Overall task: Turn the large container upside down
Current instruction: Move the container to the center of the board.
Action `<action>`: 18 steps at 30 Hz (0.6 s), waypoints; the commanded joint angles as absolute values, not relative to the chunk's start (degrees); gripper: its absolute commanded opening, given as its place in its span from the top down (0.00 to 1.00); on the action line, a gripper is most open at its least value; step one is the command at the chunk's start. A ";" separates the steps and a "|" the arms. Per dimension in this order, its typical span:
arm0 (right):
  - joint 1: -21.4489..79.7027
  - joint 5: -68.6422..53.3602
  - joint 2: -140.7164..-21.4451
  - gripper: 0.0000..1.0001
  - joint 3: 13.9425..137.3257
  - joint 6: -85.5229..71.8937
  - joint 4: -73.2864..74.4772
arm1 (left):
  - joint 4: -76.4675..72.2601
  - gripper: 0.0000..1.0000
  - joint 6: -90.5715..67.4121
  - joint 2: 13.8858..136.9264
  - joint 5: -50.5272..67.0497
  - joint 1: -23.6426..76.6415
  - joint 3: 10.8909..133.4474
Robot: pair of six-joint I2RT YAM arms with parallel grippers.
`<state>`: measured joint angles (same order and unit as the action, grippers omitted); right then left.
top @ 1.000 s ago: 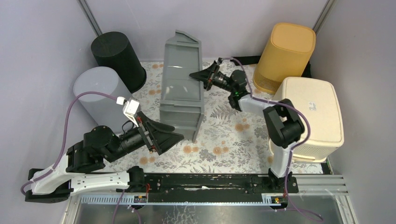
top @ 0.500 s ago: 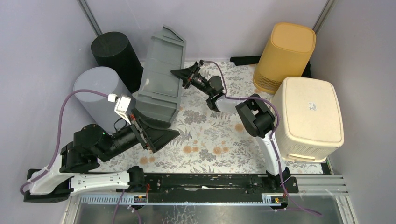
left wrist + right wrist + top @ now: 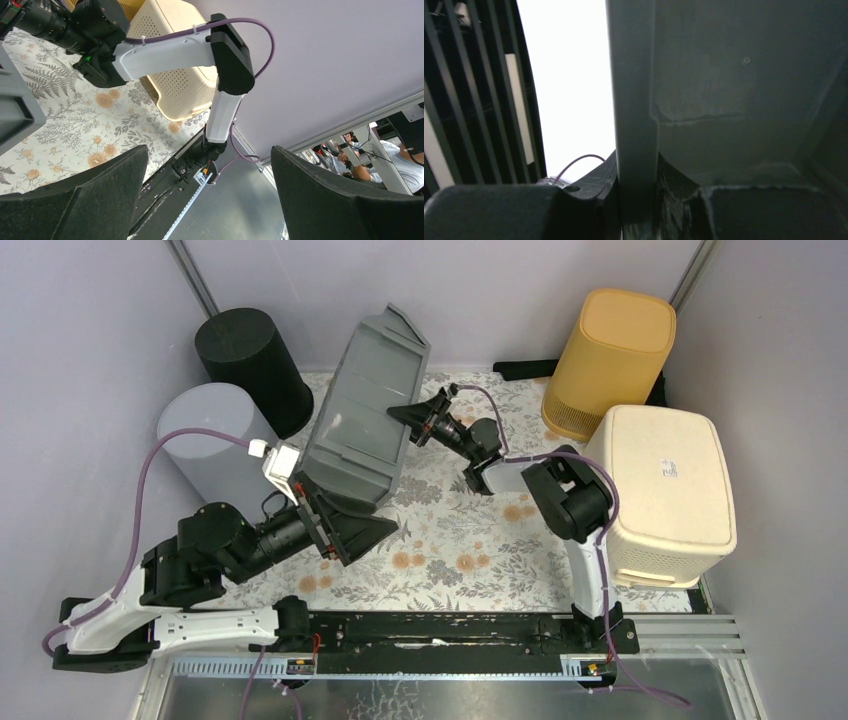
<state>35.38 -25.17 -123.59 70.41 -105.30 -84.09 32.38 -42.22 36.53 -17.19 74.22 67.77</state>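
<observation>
grey bin [image 3: 362, 415]: stiff, light plastic, bulky, may swing | right gripper [image 3: 400, 415]: pinching its side rim, the soundest hold | left gripper [image 3: 365, 525]: spread, empty, by near end

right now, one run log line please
grey bin: tilted, far end raised | right hand: shut on bin wall | left hand: open, beside bin's near end

Overhead rear view, two wrist close-ups

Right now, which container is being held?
The grey rectangular bin, tilted, rim clamped in the right gripper; black cylinder, frosted cylinder, yellow bin and cream bin stand ungripped.
</observation>
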 commanded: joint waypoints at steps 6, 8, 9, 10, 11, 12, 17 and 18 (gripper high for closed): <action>33.45 -34.20 -108.94 0.59 67.06 -91.07 -70.81 | 29.27 0.00 -41.57 38.18 -17.58 74.51 67.12; 33.25 -35.04 -107.08 0.57 66.48 -88.30 -65.81 | 28.95 0.00 -41.57 38.31 -17.51 74.53 66.84; 33.15 -35.27 -106.24 0.57 66.10 -87.04 -63.67 | 28.85 0.00 -41.62 38.44 -17.44 74.49 66.78; 33.02 -35.60 -105.65 0.57 65.61 -86.25 -62.06 | 28.75 0.00 -41.65 38.32 -17.34 74.53 66.71; 32.90 -35.90 -105.25 0.57 65.23 -85.62 -60.57 | 28.62 0.00 -41.66 38.46 -17.23 74.53 66.63; 32.80 -36.21 -104.90 0.57 64.83 -85.06 -59.47 | 28.49 0.00 -41.73 38.57 -17.21 74.48 66.61; 32.20 -37.15 -104.25 0.60 61.80 -83.67 -57.06 | 28.39 0.00 -42.01 38.65 -16.89 74.49 66.23; 32.16 -37.37 -104.23 0.61 61.31 -83.32 -56.59 | 28.39 0.00 -42.08 38.58 -16.90 74.50 66.17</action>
